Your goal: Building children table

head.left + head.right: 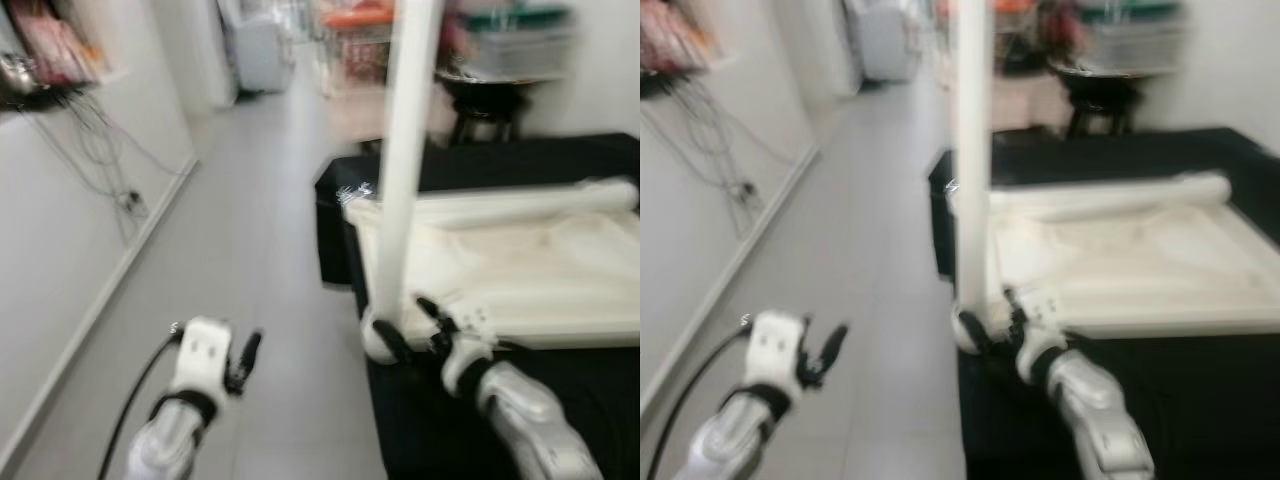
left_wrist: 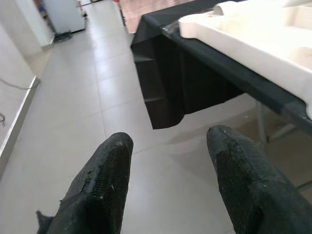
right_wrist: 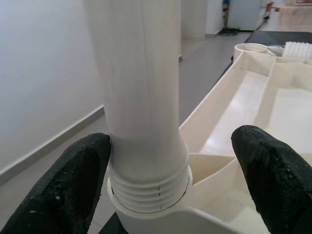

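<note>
A white children's table top (image 1: 540,270) lies upside down on a black-covered table (image 1: 520,420). One white leg (image 1: 405,170) stands upright in its near-left corner socket (image 3: 146,195), threads showing at the base. My right gripper (image 1: 408,325) is open around the base of that leg. One finger (image 3: 63,185) touches the leg and the other finger (image 3: 278,175) stands apart from it. A second white leg (image 1: 520,203) lies along the top's far edge. My left gripper (image 2: 168,141) hangs open over the grey floor, left of the table.
The black cover hangs down at the table's far-left corner. A white wall with dangling cables (image 1: 100,150) runs along the left of the tiled corridor (image 1: 250,250). Shelves, bins and a dark round stand (image 1: 485,95) are blurred at the back.
</note>
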Robot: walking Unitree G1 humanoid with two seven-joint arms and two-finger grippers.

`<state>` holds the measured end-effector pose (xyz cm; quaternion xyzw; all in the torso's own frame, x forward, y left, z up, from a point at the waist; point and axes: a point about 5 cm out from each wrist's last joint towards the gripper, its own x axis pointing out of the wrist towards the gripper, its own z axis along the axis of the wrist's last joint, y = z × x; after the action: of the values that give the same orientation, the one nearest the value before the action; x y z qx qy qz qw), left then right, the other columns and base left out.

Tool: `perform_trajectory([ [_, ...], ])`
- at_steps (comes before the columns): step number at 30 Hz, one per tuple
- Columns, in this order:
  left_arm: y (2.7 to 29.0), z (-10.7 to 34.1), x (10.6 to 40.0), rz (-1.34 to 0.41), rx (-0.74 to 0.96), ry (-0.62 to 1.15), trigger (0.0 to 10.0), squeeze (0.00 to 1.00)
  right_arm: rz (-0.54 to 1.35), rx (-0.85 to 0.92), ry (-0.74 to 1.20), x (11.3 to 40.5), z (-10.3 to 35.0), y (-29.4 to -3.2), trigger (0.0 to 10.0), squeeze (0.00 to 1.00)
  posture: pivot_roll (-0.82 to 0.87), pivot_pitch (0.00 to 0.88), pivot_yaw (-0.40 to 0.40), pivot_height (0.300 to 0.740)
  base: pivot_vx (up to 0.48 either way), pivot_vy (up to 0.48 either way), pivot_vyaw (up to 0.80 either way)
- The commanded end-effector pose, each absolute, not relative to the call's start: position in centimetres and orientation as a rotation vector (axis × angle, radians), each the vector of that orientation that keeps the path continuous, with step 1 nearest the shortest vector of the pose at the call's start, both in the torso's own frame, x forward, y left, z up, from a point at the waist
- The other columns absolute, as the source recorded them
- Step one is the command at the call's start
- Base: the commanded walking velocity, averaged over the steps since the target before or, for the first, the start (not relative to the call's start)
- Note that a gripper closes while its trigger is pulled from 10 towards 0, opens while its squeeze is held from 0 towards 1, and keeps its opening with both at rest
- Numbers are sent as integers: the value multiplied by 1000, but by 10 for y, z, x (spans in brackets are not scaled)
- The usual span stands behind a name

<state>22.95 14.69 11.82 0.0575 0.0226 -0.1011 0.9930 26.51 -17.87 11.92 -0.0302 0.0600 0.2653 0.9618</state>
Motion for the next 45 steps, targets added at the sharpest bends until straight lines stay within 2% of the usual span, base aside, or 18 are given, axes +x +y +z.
perform_trajectory([
  [1, 156, 114, 227, -171, 134, 66, 10000, 0, 586, -90, 100, 270, 123, -178, 10000, 0, 22, 0, 17, 740, 0, 0, 0],
  [4, 155, 114, 227, -179, 129, 65, 10000, 0, 573, -124, 75, 282, 132, -188, 10000, 0, 21, 0, 16, 740, 0, 0, 0],
  [12, 142, 114, 222, -320, 60, 66, 10000, 0, 689, -145, 26, 306, 149, -182, 10000, 0, 30, 0, 7, 740, 0, 0, 0],
  [15, 130, 113, 212, -440, 21, 87, 10000, 0, 753, -133, 9, 327, 157, -179, 10000, 0, 46, 0, -2, 740, 0, 0, 0],
  [18, 129, 112, 210, -459, 15, 91, 10000, 0, 767, -127, 5, 333, 160, -179, 10000, 0, 51, 0, -5, 740, 0, 0, 0],
  [19, 128, 112, 210, -462, 11, 93, 10000, 0, 789, -113, 5, 337, 162, -180, 7412, 0, 56, 0, -8, 740, 0, 0, 0],
  [20, 128, 112, 210, -462, 11, 93, 10000, 0, 789, -113, 5, 337, 162, -180, 7412, 0, 56, 0, -8, 740, 0, 0, 0],
  [21, 127, 112, 210, -464, 10, 93, 10000, 0, 808, -89, 5, 342, 165, -182, 0, 0, 58, 0, -12, 740, 0, 0, 0],
  [28, 125, 112, 208, -494, -8, 93, 10000, 0, 875, -63, 19, 351, 173, -191, 0, 0, 64, 0, -21, 740, 0, 0, 0],
  [35, 123, 113, 205, -533, -19, 96, 10000, 0, 782, -152, 99, 344, 159, -202, 0, 0, 55, 0, -35, 740, 0, 0, 0],
  [36, 124, 112, 204, -533, -19, 95, 10000, 0, 591, -167, 141, 333, 144, -201, 0, 0, 53, 0, -48, 740, 0, 0, 0],
  [37, 124, 112, 204, -533, -19, 95, 10000, 0, 591, -167, 141, 333, 144, -201, 0, 0, 53, 0, -48, 740, 0, 0, 0],
  [38, 126, 112, 203, -533, -18, 95, 10000, 0, 442, -182, 166, 323, 135, -203, 0, 0, 50, 0, -45, 740, 0, 0, 0],
  [40, 130, 113, 201, -522, -14, 94, 10000, 0, 6, -161, 264, 268, 111, -218, 0, 0, 22, 5, -21, 740, 0, 0, 0],
  [41, 130, 113, 201, -522, -14, 94, 10000, 0, 6, -161, 264, 268, 111, -218, 0, 0, 22, 5, -21, 740, 0, 0, 0],
  [42, 131, 113, 201, -520, -12, 93, 10000, 0, -83, -169, 283, 252, 107, -224, 0, 0, 13, 5, -12, 740, 0, 0, 0],
  [43, 132, 113, 202, -523, -12, 93, 10000, 0, -150, -204, 285, 250, 107, -238, 0, 0, 2, 0, 2, 740, 0, 0, 0],
  [45, 132, 113, 203, -534, -4, 93, 10000, 0, -171, -235, 264, 257, 110, -248, 0, 0, 9, 0, -1, 740, 0, 0, 0],
])
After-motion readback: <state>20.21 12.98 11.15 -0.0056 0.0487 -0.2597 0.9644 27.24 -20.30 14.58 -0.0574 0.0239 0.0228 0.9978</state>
